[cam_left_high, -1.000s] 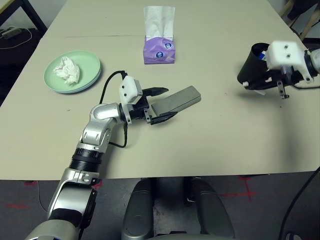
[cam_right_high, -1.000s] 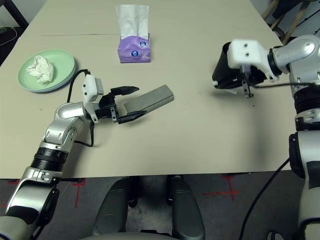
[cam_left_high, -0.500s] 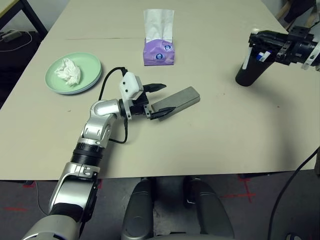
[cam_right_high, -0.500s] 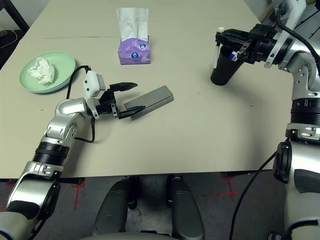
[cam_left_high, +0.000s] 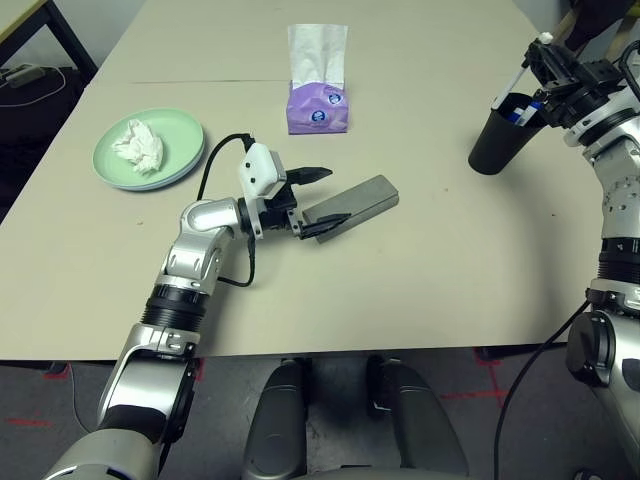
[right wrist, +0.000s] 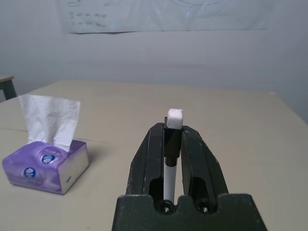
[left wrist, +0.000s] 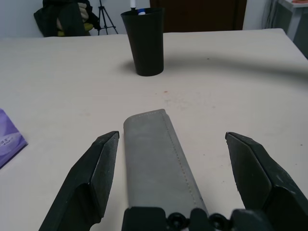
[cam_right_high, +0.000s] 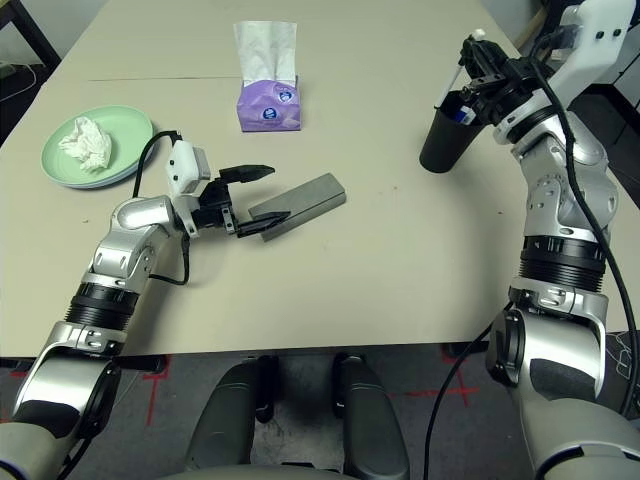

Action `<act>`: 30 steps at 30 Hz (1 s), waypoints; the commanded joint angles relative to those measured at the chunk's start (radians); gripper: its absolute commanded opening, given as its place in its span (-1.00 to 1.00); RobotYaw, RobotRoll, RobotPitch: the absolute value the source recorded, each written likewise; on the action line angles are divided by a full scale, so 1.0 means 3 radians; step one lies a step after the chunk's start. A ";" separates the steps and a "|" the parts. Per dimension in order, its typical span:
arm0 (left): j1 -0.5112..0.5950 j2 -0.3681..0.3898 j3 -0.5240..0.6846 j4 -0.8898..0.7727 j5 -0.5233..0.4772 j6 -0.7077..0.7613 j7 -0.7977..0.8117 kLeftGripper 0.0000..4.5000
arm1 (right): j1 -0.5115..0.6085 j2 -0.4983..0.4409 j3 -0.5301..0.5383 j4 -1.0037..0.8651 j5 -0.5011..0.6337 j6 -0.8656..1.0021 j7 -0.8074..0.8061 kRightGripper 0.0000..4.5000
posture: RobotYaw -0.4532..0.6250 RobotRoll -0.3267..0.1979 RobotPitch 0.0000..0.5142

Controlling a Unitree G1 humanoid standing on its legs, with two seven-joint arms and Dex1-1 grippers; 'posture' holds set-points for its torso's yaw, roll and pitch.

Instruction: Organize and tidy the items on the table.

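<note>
One grey case lies between the wide-open left gripper; right gripper, two o'clock, pinches one marker over one cup

left gripper fingers spread, right gripper fingers clamped

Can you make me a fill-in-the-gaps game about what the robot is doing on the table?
1. The crumpled white tissue lies on the pale ____ round plate.
2. The left gripper has its jaws open around the grey oblong glasses ____.
3. The right gripper is shut on the white marker ____.
4. The black tapered cup stands ____ on the light beige table.

Missing words: green; case; pen; upright
</note>
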 commanded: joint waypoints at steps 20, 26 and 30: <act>0.0007 -0.0009 0.0038 -0.0008 -0.0014 0.0079 0.0025 1.00 | 0.0280 -0.0044 0.0286 -0.0123 -0.0101 0.0026 -0.0307 0.28 | -0.18 0.25 -0.37; 0.0046 -0.0002 0.0027 -0.0050 0.0020 0.0031 0.0130 1.00 | 0.0267 -0.0094 0.0266 -0.0087 -0.0125 0.0012 -0.0332 0.98 | -0.17 0.25 -0.40; 0.0057 -0.0032 0.0079 -0.0092 0.0021 0.0056 0.0302 1.00 | 0.0304 -0.0073 0.0303 -0.0221 0.0008 -0.0091 -0.0086 0.98 | -0.15 0.25 -0.44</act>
